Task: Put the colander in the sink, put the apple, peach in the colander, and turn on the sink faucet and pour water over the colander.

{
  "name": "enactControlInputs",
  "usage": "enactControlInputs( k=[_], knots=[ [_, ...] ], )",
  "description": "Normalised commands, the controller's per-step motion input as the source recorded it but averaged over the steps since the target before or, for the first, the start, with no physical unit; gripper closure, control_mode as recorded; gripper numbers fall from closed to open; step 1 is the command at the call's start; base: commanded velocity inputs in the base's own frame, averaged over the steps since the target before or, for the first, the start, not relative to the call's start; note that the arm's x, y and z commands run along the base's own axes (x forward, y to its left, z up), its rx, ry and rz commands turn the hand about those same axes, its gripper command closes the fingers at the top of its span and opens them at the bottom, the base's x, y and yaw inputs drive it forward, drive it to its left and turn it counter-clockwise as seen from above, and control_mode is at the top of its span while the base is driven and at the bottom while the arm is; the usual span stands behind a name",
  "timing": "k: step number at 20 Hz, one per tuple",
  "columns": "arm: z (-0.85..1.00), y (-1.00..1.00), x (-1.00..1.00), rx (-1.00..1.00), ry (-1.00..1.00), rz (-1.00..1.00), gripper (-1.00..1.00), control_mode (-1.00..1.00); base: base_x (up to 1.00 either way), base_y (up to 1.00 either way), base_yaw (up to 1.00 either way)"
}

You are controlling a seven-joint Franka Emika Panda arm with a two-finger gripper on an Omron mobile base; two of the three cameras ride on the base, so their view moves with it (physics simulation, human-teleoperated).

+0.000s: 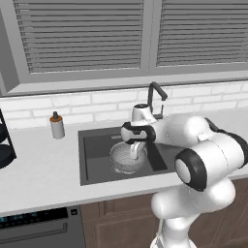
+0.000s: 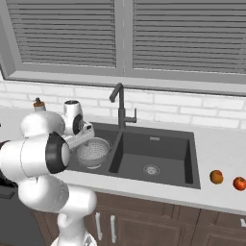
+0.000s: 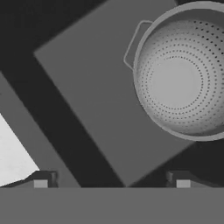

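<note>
The silver perforated colander (image 1: 127, 162) (image 2: 94, 153) (image 3: 183, 78) sits upright in the smaller left basin of the dark sink (image 1: 97, 138) (image 2: 158, 146). My gripper (image 1: 135, 153) (image 2: 73, 142) (image 3: 111, 180) hangs just above the colander's rim, open, with nothing between its fingertips (image 3: 41, 180). In the hand view the colander lies up and to the right of the fingers. The dark faucet (image 1: 156, 99) (image 2: 120, 108) stands behind the divider; no water shows. On the counter right of the sink lie the orange peach (image 2: 216, 177) and the red apple (image 2: 239, 183).
A small bottle with a dark cap (image 1: 57, 126) (image 2: 38, 103) stands on the counter left of the sink. The larger right basin has a round steel drain (image 2: 152, 169). A dark rack (image 1: 5, 145) sits at the far left. A tiled wall and window blinds close off the back.
</note>
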Motion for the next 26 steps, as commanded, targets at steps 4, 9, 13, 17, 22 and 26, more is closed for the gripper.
enactControlInputs(
  k=[4, 9, 13, 17, 22, 26],
  knots=[
    [1.0, -0.36, -0.96, 0.1, -0.11, -0.08, -1.0, -1.0, 0.0, 0.0, 0.0],
    [1.0, -0.55, -0.73, 0.13, -0.17, -0.14, -1.0, -1.0, 0.0, 0.0, 0.0],
    [1.0, -0.64, -0.38, 0.14, -0.13, -0.15, -1.0, -1.0, 0.0, 0.0, 0.0],
    [0.9, -0.7, -0.21, 0.16, -0.04, -0.19, -1.0, -1.0, 0.0, 0.0, 0.0],
    [0.56, -0.75, -0.01, 0.04, 0.01, -0.25, -1.0, -1.0, 0.0, 0.0, 0.0],
    [0.2, -0.95, 0.0, 0.0, 0.06, -0.35, -1.0, -1.0, 0.0, 0.0, 0.0]
  ],
)
